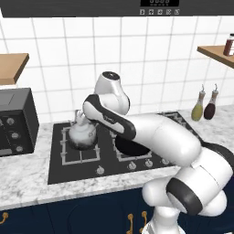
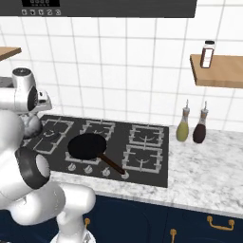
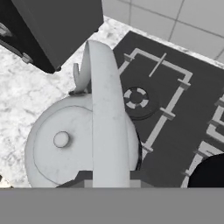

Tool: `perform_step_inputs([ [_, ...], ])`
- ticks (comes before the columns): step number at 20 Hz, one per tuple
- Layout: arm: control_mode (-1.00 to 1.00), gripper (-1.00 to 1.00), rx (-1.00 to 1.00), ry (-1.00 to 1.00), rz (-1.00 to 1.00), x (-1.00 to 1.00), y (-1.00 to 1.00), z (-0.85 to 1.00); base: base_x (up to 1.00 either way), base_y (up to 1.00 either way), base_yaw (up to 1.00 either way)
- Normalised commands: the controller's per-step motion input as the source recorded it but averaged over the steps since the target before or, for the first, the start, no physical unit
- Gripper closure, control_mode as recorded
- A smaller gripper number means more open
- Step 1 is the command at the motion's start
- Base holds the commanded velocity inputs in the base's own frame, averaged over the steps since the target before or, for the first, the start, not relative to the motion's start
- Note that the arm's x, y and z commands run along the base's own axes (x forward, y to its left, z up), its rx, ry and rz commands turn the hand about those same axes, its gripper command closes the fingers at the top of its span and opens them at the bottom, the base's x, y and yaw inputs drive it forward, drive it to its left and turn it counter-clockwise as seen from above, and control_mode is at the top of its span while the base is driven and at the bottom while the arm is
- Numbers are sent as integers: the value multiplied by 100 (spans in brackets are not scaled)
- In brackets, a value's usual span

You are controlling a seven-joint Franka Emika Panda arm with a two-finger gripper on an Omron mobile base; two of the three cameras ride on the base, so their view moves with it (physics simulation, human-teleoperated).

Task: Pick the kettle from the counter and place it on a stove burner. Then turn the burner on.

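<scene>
1. Sitting over the large left burner (image 1: 81, 147) of the black cooktop (image 1: 57, 171), the kettle (image 1: 81, 135) shows in the left base view as a squat silver body above the wide grey grate, just left of the arm's forearm
2. In the hand view the kettle (image 3: 65, 144) lies right under the camera: round lid with a small knob (image 3: 61, 139), the arched handle (image 3: 105, 118) running up the middle of the picture, the spout (image 3: 78, 76) pointing toward the marble counter (image 3: 26, 100)
3. The burner's ringed centre (image 3: 136, 98) and grate bars lie just beside the kettle's body in that view, on its right
4. The gripper (image 3: 107, 180) comes down on the handle's near end; two dark finger pieces sit tight on either side of it, so it appears closed on the handle, though the tips themselves are cut off at the bottom
5. Whether the kettle's base rests on the grate or hangs just above it cannot be told
6. A black frying pan (image 2: 86, 145) stands on the middle front burner, its handle angled toward the knobs (image 2: 88, 169)
7. A dark toaster oven (image 1: 16, 121) stands on the counter (image 1: 27, 183) left of the cooktop; two bottles (image 2: 192, 127) stand on the right
</scene>
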Motion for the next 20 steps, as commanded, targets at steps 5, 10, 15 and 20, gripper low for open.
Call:
perform_step_inputs([
  [5, -100, 100, -2, 6, -6, 61, 69, -25, 0, 0, 0],
  [10, -100, 100, -4, 2, -10, 43, 51, -13, 0, 0, 0],
  [15, -100, 100, -2, 0, -17, 10, -10, 0, 0, 0, 0],
  [20, -100, 100, 0, 0, -14, 0, -43, 0, 0, 0, 0],
])
